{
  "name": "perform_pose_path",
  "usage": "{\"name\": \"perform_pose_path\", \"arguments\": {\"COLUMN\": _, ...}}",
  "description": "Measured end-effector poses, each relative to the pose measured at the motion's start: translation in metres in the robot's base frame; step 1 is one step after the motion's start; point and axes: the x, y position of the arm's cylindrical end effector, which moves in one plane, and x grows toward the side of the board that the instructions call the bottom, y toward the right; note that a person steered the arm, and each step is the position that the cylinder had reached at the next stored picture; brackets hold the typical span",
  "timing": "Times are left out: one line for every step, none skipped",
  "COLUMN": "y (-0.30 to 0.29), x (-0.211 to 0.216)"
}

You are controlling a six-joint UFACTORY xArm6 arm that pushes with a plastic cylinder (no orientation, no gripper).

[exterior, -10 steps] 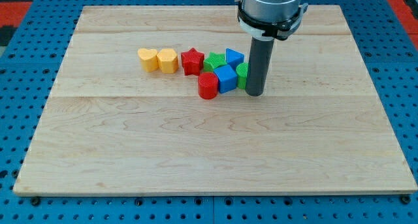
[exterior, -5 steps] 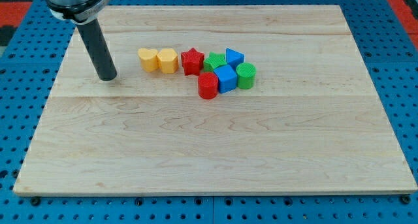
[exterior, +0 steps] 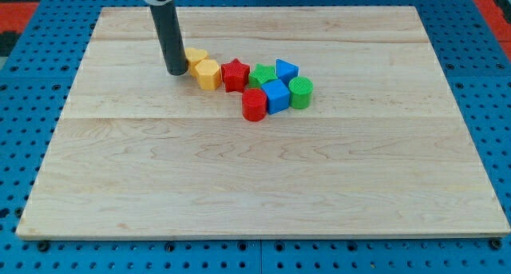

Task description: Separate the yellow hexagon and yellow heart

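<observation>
My tip (exterior: 176, 70) stands on the wooden board (exterior: 255, 186), touching the left side of the yellow heart (exterior: 196, 57). The heart lies just above and left of the yellow hexagon (exterior: 207, 74), and the two touch. The hexagon presses against the red star (exterior: 235, 74) to its right. The rod partly hides the heart's left edge.
A tight cluster lies right of the star: a green block (exterior: 263, 73), a blue triangle (exterior: 286, 69), a blue cube (exterior: 277, 95), a green cylinder (exterior: 300, 91) and a red cylinder (exterior: 254, 105). Blue pegboard (exterior: 495, 106) surrounds the board.
My tip moved from the cluster's right side to the far left, then right and up against the heart. The heart shifted up and right; the hexagon turned and slid slightly toward the star.
</observation>
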Motion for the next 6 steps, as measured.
{"name": "perform_pose_path", "arguments": {"y": 0.022, "x": 0.0}}
{"name": "perform_pose_path", "arguments": {"y": 0.022, "x": 0.0}}
{"name": "perform_pose_path", "arguments": {"y": 0.023, "x": 0.016}}
{"name": "perform_pose_path", "arguments": {"y": 0.035, "x": 0.04}}
{"name": "perform_pose_path", "arguments": {"y": 0.055, "x": 0.051}}
{"name": "perform_pose_path", "arguments": {"y": 0.044, "x": 0.044}}
